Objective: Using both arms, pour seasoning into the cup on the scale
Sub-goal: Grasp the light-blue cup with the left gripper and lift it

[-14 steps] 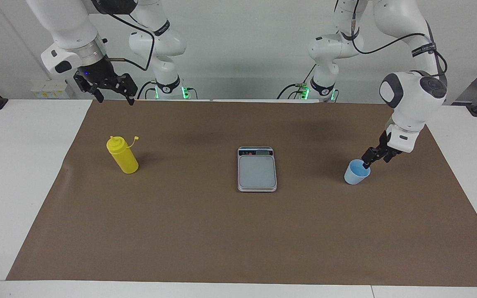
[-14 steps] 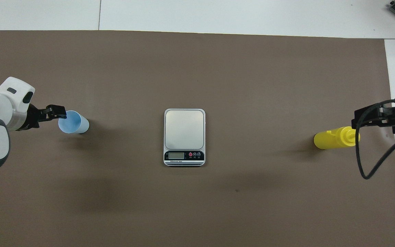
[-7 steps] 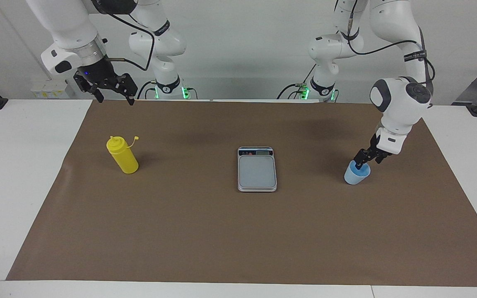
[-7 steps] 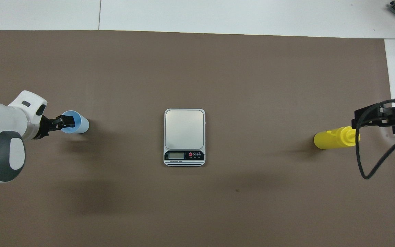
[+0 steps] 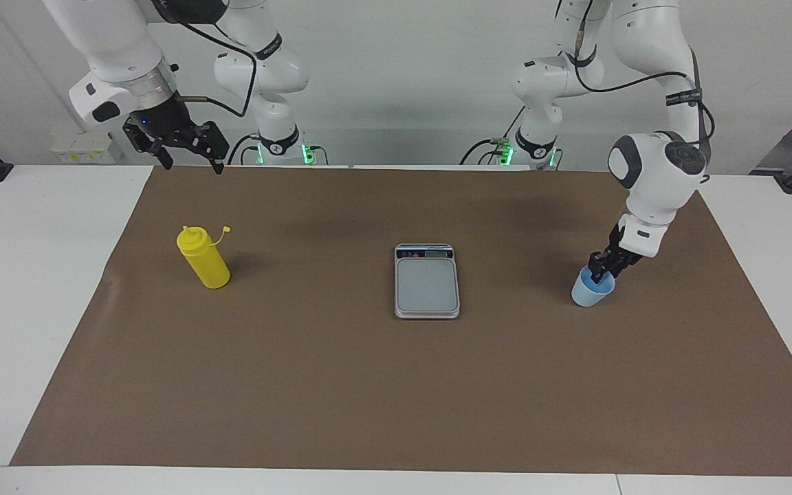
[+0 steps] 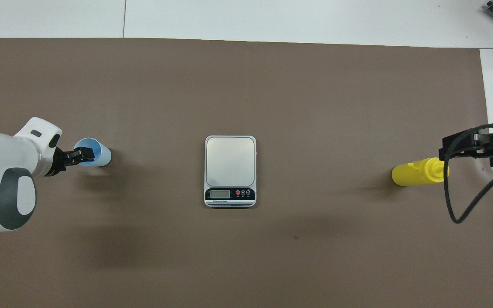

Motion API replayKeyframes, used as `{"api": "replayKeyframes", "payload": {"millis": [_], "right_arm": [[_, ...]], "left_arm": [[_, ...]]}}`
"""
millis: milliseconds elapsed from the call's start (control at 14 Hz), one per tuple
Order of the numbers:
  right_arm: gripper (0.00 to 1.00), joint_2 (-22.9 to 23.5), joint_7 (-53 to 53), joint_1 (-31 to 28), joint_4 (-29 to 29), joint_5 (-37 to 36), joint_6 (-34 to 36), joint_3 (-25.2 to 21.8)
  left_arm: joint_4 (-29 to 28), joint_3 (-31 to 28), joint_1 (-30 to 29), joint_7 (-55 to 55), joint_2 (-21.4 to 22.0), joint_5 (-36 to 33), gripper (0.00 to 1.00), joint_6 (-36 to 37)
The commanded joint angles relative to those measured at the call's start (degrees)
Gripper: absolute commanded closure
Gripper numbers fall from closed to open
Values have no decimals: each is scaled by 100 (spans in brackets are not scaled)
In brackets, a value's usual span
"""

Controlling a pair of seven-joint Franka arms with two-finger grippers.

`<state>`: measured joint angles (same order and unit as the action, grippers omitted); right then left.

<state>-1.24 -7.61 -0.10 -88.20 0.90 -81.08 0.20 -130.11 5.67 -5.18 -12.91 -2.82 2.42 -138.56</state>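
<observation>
dial: centred on the scale, twelve pointing away from the robots
right gripper [image 5: 190, 165]: black two-finger end of the white right arm, raised over the mat's three o'clock end, by the bottle's top in the overhead view but well above it and touching nothing; jaws spread wide, nothing between them; waiting
bottle [image 5: 205, 265]: yellow plastic squeeze bottle with a ribbed nozzle, upright on the mat at three o'clock, well apart from the scale; small tethered yellow cap hanging off the top on its nine o'clock side
scale [image 5: 427, 282]: flat rectangular silver-grey digital kitchen scale at the middle of the mat; grey weighing plate bare; dark display strip along its six o'clock edge
cup [image 5: 588, 294]: small light blue tapered plastic cup, upright on the mat at nine o'clock, well apart from the scale
left gripper [image 5: 601, 276]: black end of the white left arm, down at the cup's rim on its nine o'clock side; cannot tell whether clamped on the rim or merely set around it
mat [image 5: 368, 385]: brown paper sheet under all three things
table [image 5: 25, 275]: white top showing around the mat
</observation>
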Motion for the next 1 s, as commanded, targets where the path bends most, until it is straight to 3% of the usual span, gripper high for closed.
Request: {"api": "replayKeyframes", "payload": {"millis": [0,143,430,788,931], "right_arm": [[0,-87,145,-60,-66,112,66,15],[0,-95,145,-51,-66,103,66,24],[0,-87,137,-69,-66,103,66,15],[0,-87,128,-69,-66,103,66,15],[0,-87,145,-86,-66,112,66,6]], "left_arm": [[81,-22,114,-10,18,-40,100,-92],[370,-22,105,156,-78,-40,100,4],[1520,4,166,219,-105,-40,100,1250],[2611,5,824,-26,-96,118,100,2717],[2719,5,1236,-570,-105,119,100,2843]]}}
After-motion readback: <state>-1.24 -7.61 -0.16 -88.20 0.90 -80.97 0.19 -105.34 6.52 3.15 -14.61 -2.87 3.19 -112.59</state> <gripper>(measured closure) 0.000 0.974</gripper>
